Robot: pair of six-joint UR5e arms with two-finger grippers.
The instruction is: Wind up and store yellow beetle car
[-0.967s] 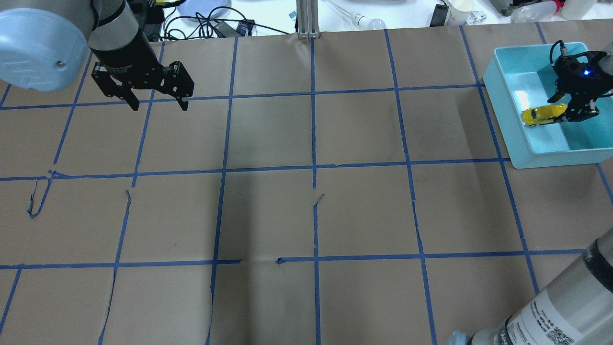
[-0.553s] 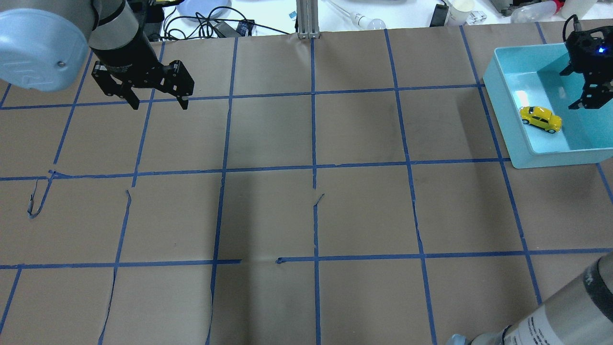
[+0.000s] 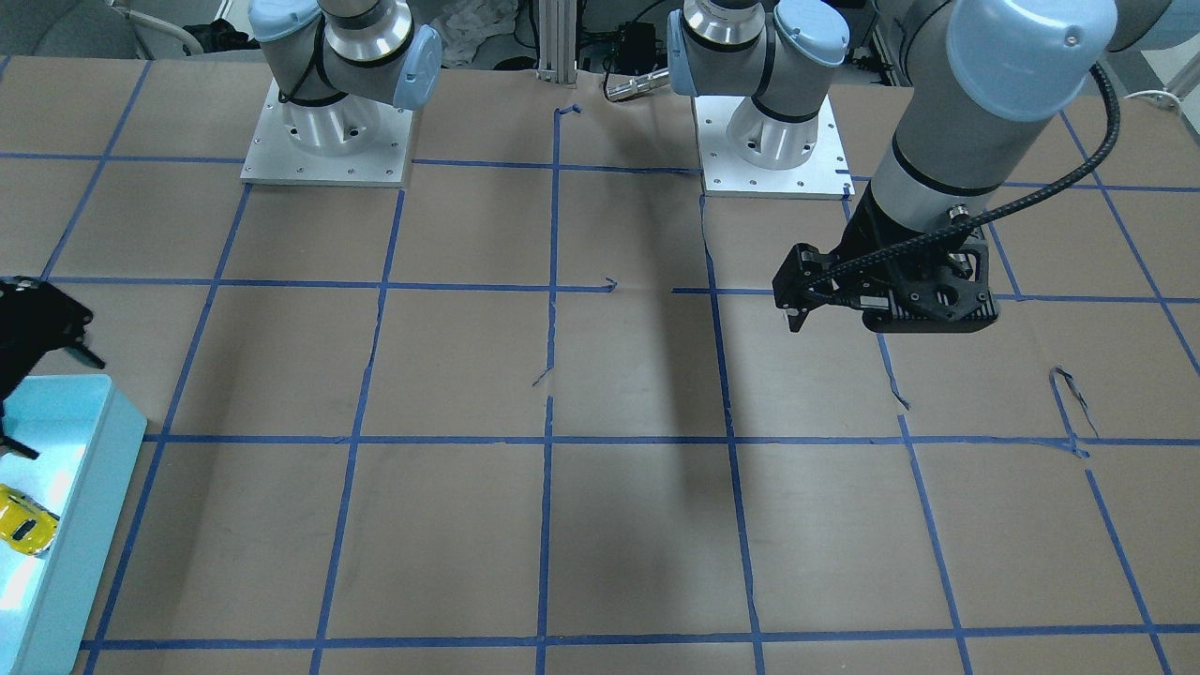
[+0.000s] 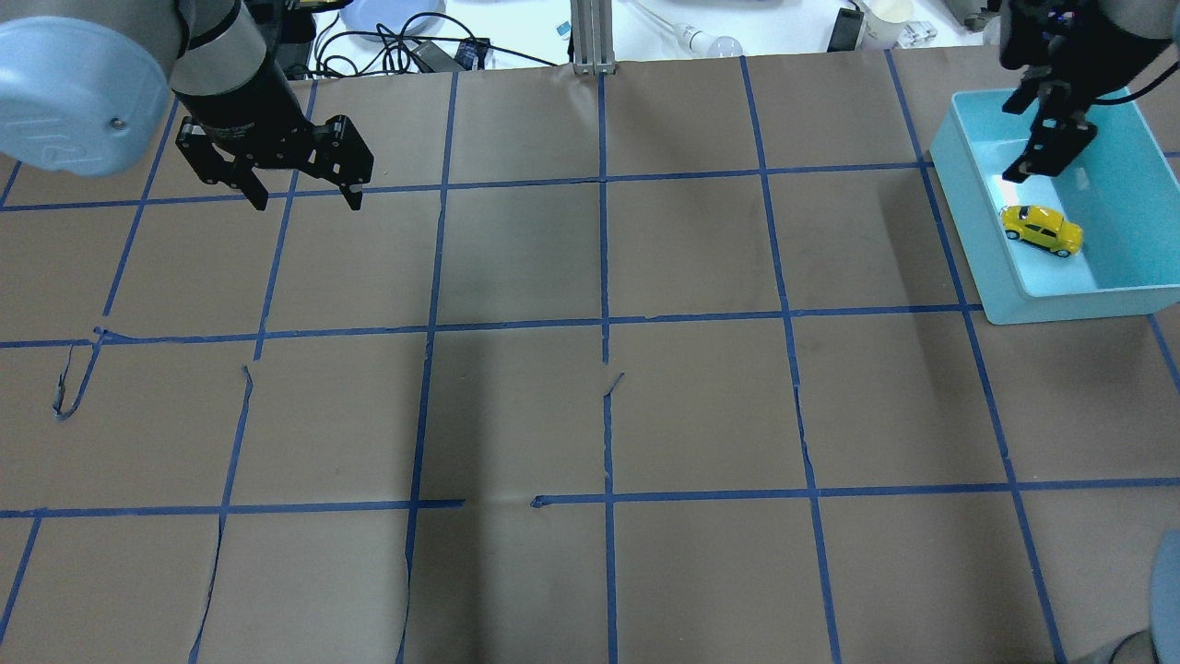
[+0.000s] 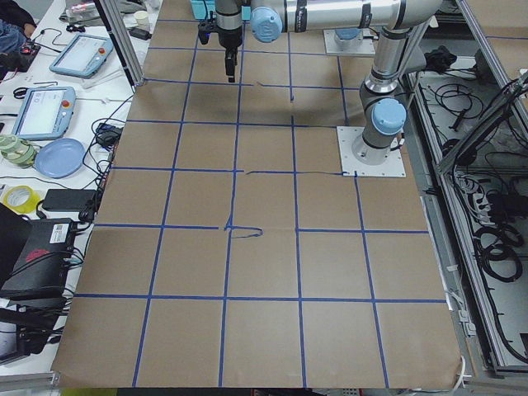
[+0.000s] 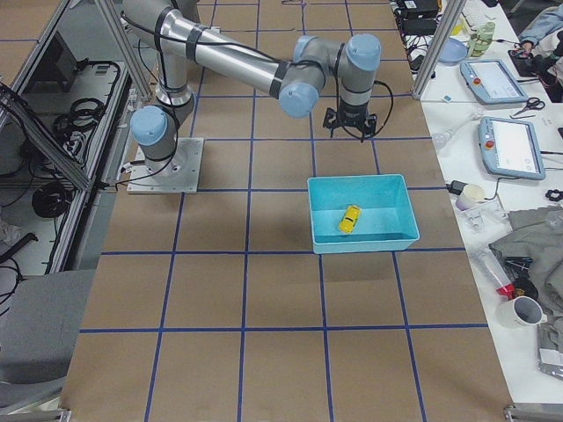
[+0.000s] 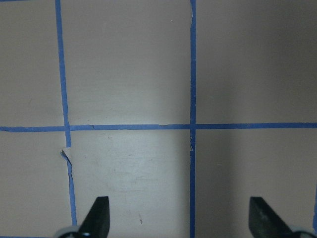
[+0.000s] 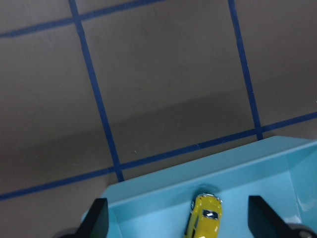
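Note:
The yellow beetle car [image 4: 1042,229] stands on its wheels on the floor of the teal bin [image 4: 1120,240] at the table's far right, near the bin's left wall. It also shows in the front view [image 3: 21,525], the right side view [image 6: 350,219] and the right wrist view [image 8: 205,220]. My right gripper [image 4: 1025,138] hangs open and empty above the bin's far left part, clear of the car; the right wrist view [image 8: 179,220] shows its fingers wide apart. My left gripper [image 4: 307,203] is open and empty, high over the far left of the table [image 7: 178,218].
The table is covered with brown paper marked by a blue tape grid [image 4: 604,323], torn in places. Cables, a blue plate [image 4: 387,17], a bulb and cups lie beyond the far edge. The two arm bases [image 3: 323,141] stand at the robot side.
My right gripper was shut on the car inside the bin; it has opened, the car now rests on the bin floor, and the gripper has risen towards the bin's far left. The left arm has not moved.

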